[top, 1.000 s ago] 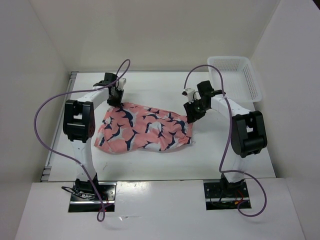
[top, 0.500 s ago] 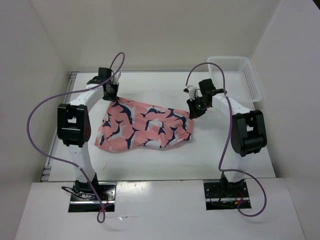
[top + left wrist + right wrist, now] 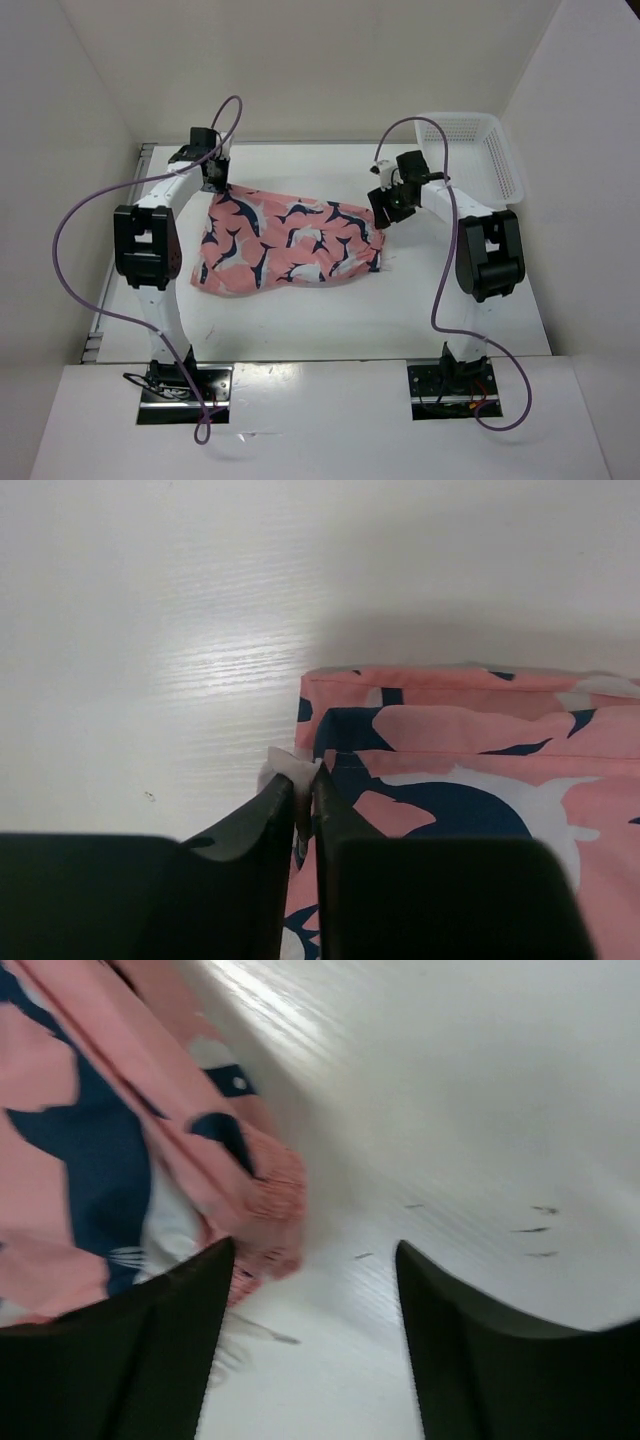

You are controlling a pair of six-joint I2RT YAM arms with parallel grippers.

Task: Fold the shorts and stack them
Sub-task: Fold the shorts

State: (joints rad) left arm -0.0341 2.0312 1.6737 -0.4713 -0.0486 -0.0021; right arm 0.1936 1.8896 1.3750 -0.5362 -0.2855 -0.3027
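The shorts (image 3: 290,245), salmon pink with navy and white shapes, lie spread across the middle of the table. My left gripper (image 3: 214,183) stands at their far left corner. In the left wrist view it (image 3: 300,777) is shut on a white bit of the shorts' (image 3: 470,740) edge. My right gripper (image 3: 384,208) hovers at the right end of the cloth. Its jaws (image 3: 312,1255) stand open in the right wrist view. A ribbed pink corner of the shorts (image 3: 100,1150) lies just beside the left finger, and bare table shows between the fingers.
A white mesh basket (image 3: 505,165) stands at the far right corner, behind my right arm. White walls close in the table on the left, back and right. Purple cables loop over both arms.
Both grippers have moved toward the far side of the table. The left one has drawn the shorts' far left corner with it, and the cloth now lies flatter and wider.
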